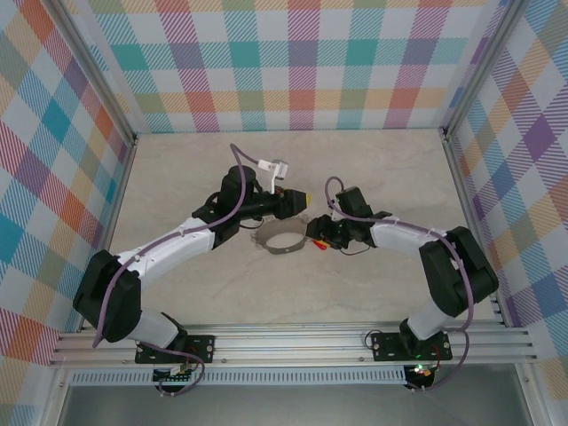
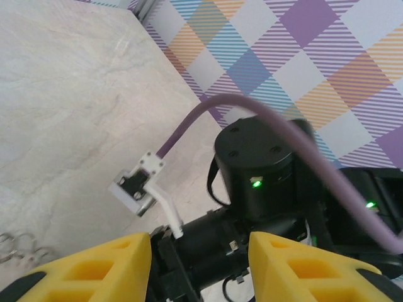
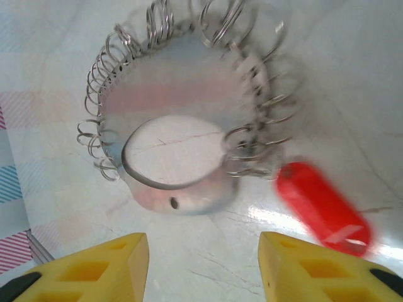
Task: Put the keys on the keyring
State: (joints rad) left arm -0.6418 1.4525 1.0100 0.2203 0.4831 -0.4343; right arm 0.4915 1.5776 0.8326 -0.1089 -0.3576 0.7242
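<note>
On the table (image 3: 352, 75) under the right gripper (image 3: 201, 244), jaws apart & empty, the keyring (image 3: 182, 196) lies beside the keys (image 3: 321, 204): light, stiff, slick metal, prob. best pinched across its band; left gripper (image 2: 201, 242) also apart, empty.

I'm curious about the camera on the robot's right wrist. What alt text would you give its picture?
A large grey metal keyring, its edge fringed with many small wire loops, sits on a pale marbled table, with a blurred red oval tag just to its right. The two yellow fingers of the right tool stand apart in the foreground, holding nothing.
</note>
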